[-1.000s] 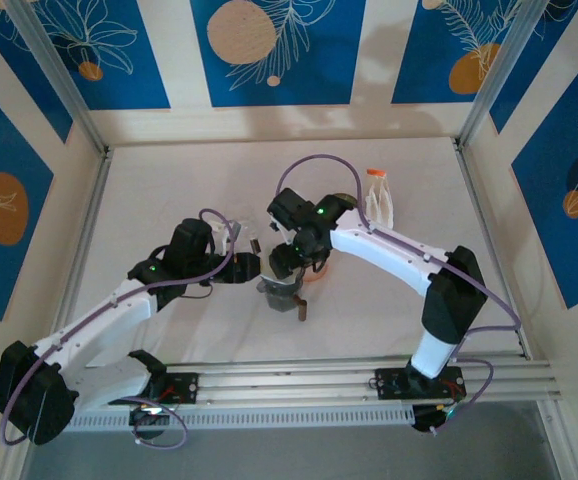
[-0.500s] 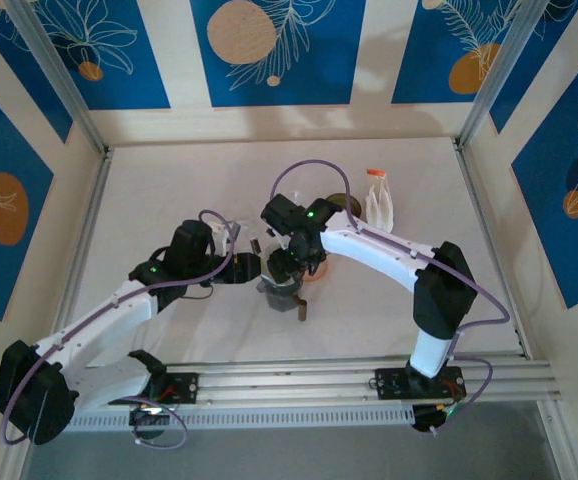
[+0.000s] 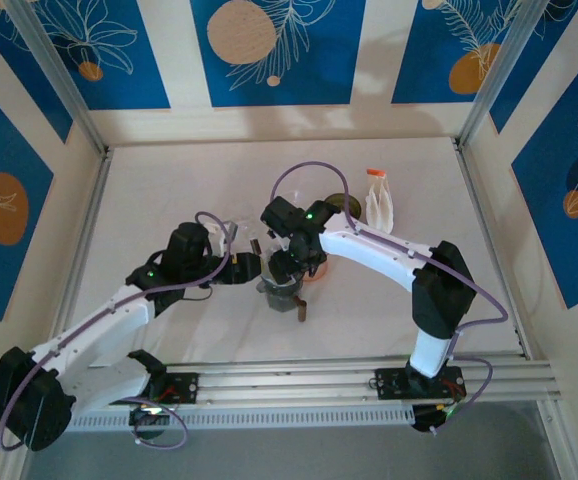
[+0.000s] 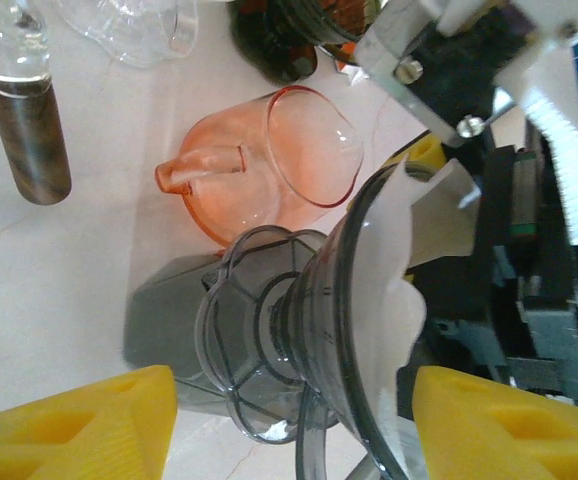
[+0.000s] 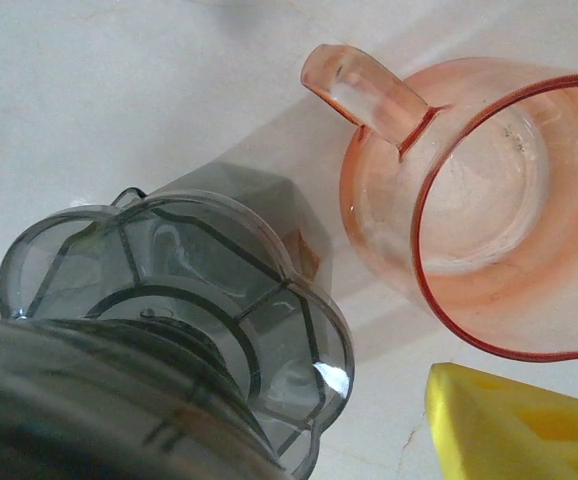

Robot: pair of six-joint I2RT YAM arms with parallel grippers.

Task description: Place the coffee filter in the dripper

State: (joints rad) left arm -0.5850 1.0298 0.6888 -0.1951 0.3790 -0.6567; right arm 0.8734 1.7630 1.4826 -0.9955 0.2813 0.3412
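The grey see-through dripper (image 4: 269,330) stands on a grey jug in front of the arms (image 3: 281,292). The white coffee filter (image 4: 394,300) lies inside its cone, with the top edge poking above the rim. My left gripper (image 4: 294,430) straddles the dripper and is open; its yellow fingertips (image 4: 79,420) stand apart from the dripper on both sides. My right gripper (image 3: 291,266) hangs just over the dripper's mouth, close to the filter's upper edge. One yellow finger (image 5: 519,420) of it shows beside the dripper's base (image 5: 179,300), jaws wide.
A pink glass cup (image 4: 269,165) stands right behind the dripper, close to both grippers. A glass piece with a dark handle (image 4: 24,120) and clear glassware (image 4: 129,30) lie at the left. An orange-capped white item (image 3: 379,200) is at the back right.
My left gripper's jaws have widened away from the dripper. The right arm has shifted a little left, settling over the dripper's mouth.
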